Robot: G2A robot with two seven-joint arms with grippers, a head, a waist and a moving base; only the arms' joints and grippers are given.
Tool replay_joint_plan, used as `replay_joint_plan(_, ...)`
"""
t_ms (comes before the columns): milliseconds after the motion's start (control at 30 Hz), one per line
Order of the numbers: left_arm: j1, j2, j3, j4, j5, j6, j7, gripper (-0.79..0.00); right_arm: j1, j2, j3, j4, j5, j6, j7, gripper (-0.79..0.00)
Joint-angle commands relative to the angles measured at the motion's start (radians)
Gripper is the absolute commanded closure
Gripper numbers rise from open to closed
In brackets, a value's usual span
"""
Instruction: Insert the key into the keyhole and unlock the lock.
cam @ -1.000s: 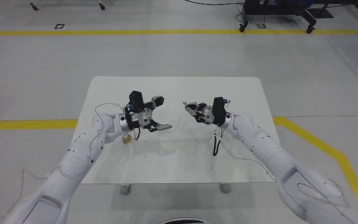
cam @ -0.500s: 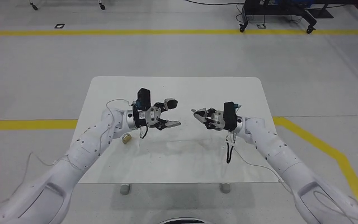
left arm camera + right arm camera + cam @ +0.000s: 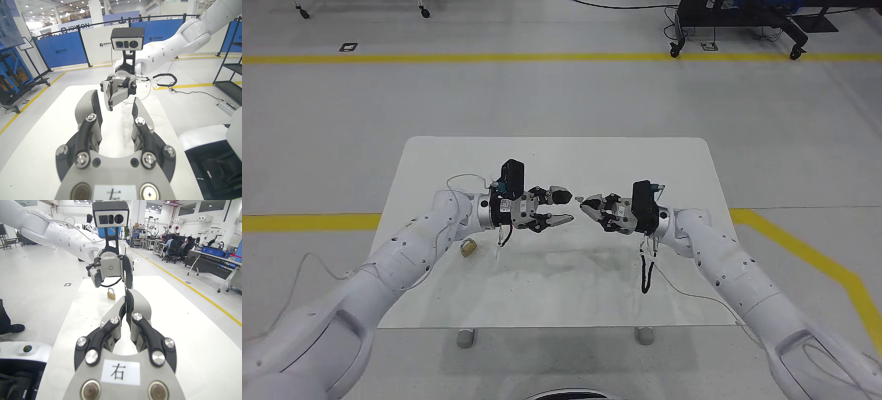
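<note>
Smooth white table (image 3: 542,290): brass padlock (image 3: 111,293); left pincer (image 3: 115,95) partly open; right pincer (image 3: 127,291) clamps flat metal key (image 3: 108,90).

Glossy white arms (image 3: 720,262), looped black cables (image 3: 645,272), grey jaws with ribbed black pads (image 3: 96,106), silver screws (image 3: 139,121), black wrist cameras (image 3: 127,41)

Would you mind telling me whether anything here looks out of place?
Slightly: the padlock stands alone on the table, while the right gripper holds the key up toward the open, empty left gripper.
</note>
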State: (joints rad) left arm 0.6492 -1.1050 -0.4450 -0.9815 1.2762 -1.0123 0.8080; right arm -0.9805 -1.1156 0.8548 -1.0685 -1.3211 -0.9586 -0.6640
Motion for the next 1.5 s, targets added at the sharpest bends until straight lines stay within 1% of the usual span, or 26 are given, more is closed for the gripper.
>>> replay_joint_plan(0,-0.003,0.000,0.004,0.001,-0.010,0.000,0.000,-0.299,0.001,-0.002,0.001,0.005,0.009,-0.004,0.009,0.000)
replay_joint_plan(233,-0.012,-0.002,0.015,0.014,-0.022,0.000,0.000,-0.280,0.003,-0.009,-0.005,0.006,0.013,-0.009,0.031,0.000)
replay_joint_plan(300,-0.014,-0.004,0.021,0.013,-0.020,0.000,0.000,-0.234,0.002,-0.011,-0.005,0.004,0.011,-0.010,0.032,0.000)
replay_joint_plan(367,-0.018,-0.005,0.031,0.009,-0.014,0.000,0.000,-0.212,0.001,-0.011,-0.003,0.003,0.006,-0.009,0.032,0.000)
replay_joint_plan(400,-0.021,-0.005,0.033,0.011,-0.013,0.000,0.000,-0.163,0.001,-0.011,-0.002,0.003,0.005,-0.008,0.033,0.000)
replay_joint_plan(433,-0.022,-0.005,0.036,0.012,-0.014,0.000,0.000,-0.086,0.000,-0.012,-0.001,0.003,0.005,-0.008,0.033,0.000)
replay_joint_plan(467,-0.024,-0.006,0.038,0.013,-0.015,0.000,0.000,-0.031,-0.001,-0.012,0.000,0.003,0.004,-0.008,0.034,0.000)
replay_joint_plan(500,-0.025,-0.006,0.040,0.013,-0.016,0.000,0.000,0.000,-0.001,-0.012,0.001,0.003,0.004,-0.008,0.035,0.000)
replay_joint_plan(900,-0.033,-0.005,0.049,0.024,-0.024,0.000,0.000,0.000,-0.003,-0.018,0.006,-0.003,0.001,-0.003,0.053,0.000)
replay_joint_plan(933,-0.033,-0.005,0.048,0.026,-0.025,0.000,0.000,-0.111,-0.004,-0.018,0.007,-0.005,0.001,-0.004,0.051,0.000)
replay_joint_plan(967,-0.032,-0.004,0.045,0.027,-0.027,0.000,0.000,-0.326,-0.005,-0.018,0.009,-0.005,0.002,-0.005,0.049,0.000)
replay_joint_plan(1000,-0.030,-0.003,0.044,0.028,-0.028,0.000,0.000,-0.388,-0.005,-0.018,0.011,-0.006,0.001,-0.005,0.048,0.000)
replay_joint_plan(1233,-0.019,0.003,0.033,0.019,-0.031,0.000,0.000,-0.354,-0.011,-0.018,0.019,-0.009,-0.006,-0.006,0.046,0.000)
replay_joint_plan(1300,-0.017,0.004,0.034,0.015,-0.029,0.000,0.000,-0.314,-0.011,-0.019,0.019,-0.010,-0.006,-0.007,0.052,0.000)
replay_joint_plan(1367,-0.017,0.005,0.033,0.013,-0.026,0.000,0.000,-0.252,-0.010,-0.021,0.018,-0.011,-0.005,-0.006,0.059,0.000)
replay_joint_plan(1433,-0.018,0.005,0.033,0.012,-0.025,0.000,0.000,-0.215,-0.009,-0.023,0.016,-0.013,-0.004,-0.006,0.063,0.000)
replay_joint_plan(1467,-0.019,0.005,0.034,0.010,-0.022,0.000,0.000,-0.172,-0.009,-0.023,0.016,-0.013,-0.004,-0.006,0.066,0.000)
